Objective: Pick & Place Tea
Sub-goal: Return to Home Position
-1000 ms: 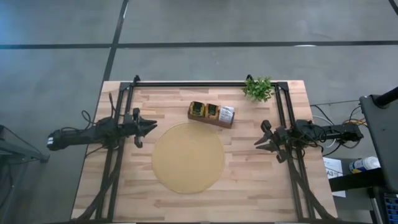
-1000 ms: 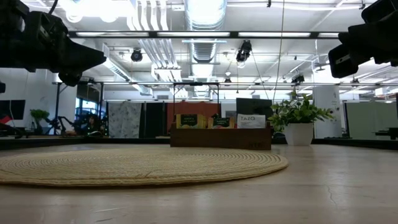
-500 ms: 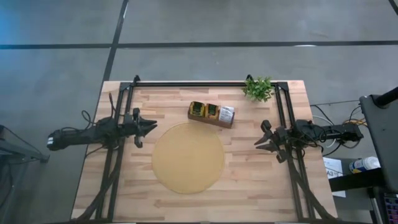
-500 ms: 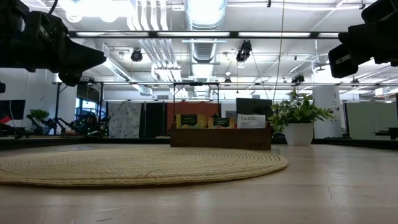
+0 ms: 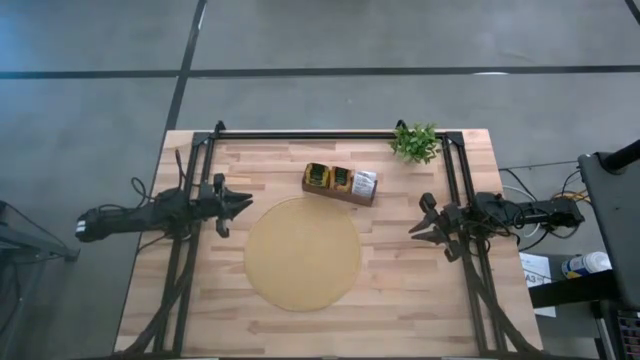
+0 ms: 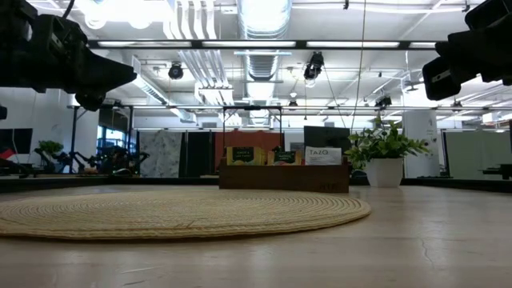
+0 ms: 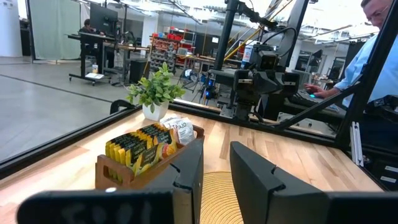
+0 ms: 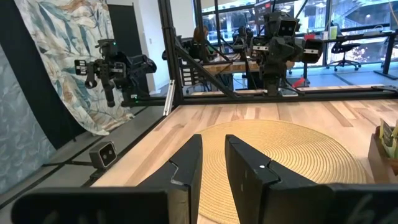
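You are on homing step; sorting looks done. Tea sits in tray, just beyond mat. Left gripper hangs left of mat, right gripper right of it; both narrowly parted, empty. Next: park arms, no grasp needed.

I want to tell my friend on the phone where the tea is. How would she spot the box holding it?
On the wooden table, find the big round tan mat in the middle. Just past the mat's far edge sits a long dark brown tray. It alone is packed with little yellow and white tea sachets; its neighbour is a potted green plant.
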